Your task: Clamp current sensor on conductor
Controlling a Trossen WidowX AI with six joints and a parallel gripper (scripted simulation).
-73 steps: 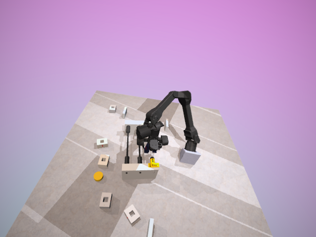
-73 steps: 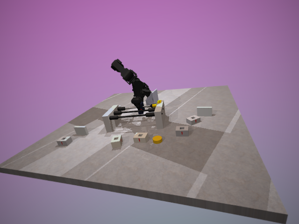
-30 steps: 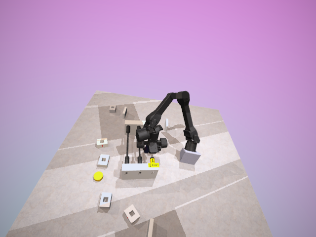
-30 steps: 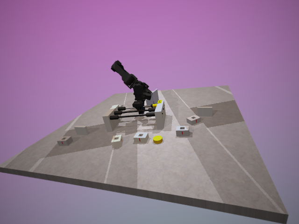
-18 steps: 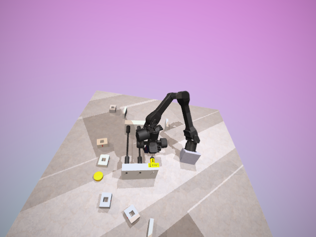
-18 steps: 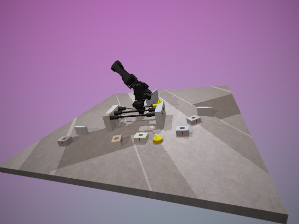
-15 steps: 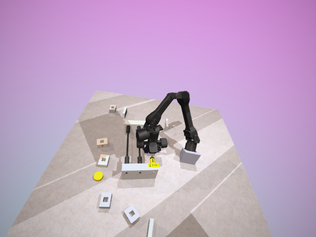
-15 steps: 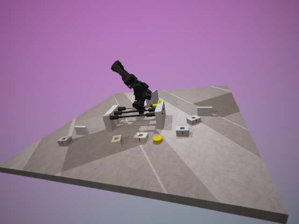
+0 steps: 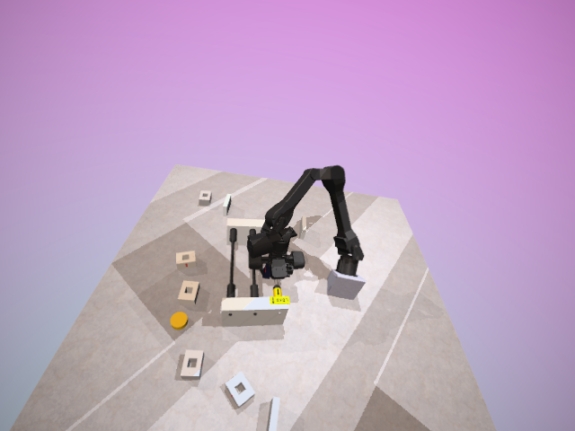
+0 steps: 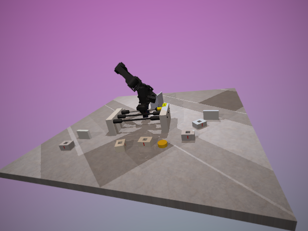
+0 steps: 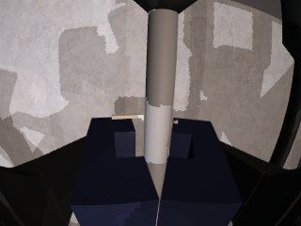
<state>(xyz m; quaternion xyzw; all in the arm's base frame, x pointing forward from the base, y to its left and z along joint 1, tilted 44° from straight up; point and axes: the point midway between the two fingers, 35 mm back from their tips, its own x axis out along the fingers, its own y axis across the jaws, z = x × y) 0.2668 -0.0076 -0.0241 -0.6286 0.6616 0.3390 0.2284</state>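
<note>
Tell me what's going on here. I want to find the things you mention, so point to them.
The black robot arm's gripper (image 9: 277, 275) (image 10: 145, 112) (image 11: 150, 145) is shut on a dark blue, two-part block (image 9: 266, 271) (image 10: 147, 112) (image 11: 110, 184), apparently the split-core sensor. It has the block at the slim grey rod (image 9: 277, 282) (image 10: 152, 109) (image 11: 162, 61) with the yellow end sleeve (image 9: 277, 292) (image 10: 159, 109). The rod runs between the block's two halves. I can't tell whether it has latched or where its arrow points. It hasn't been let go.

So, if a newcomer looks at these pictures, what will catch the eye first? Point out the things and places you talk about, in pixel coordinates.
Probably the black arm (image 9: 296, 199) (image 10: 133, 80), arching over the frame of dark rods in the top view. Next, the bright yellow label (image 9: 279, 300) (image 10: 164, 105) on top of one white end block (image 9: 252, 317) (image 10: 164, 123), and the orange disc (image 9: 179, 321) (image 10: 162, 143) lying on the table beside the frame.
</note>
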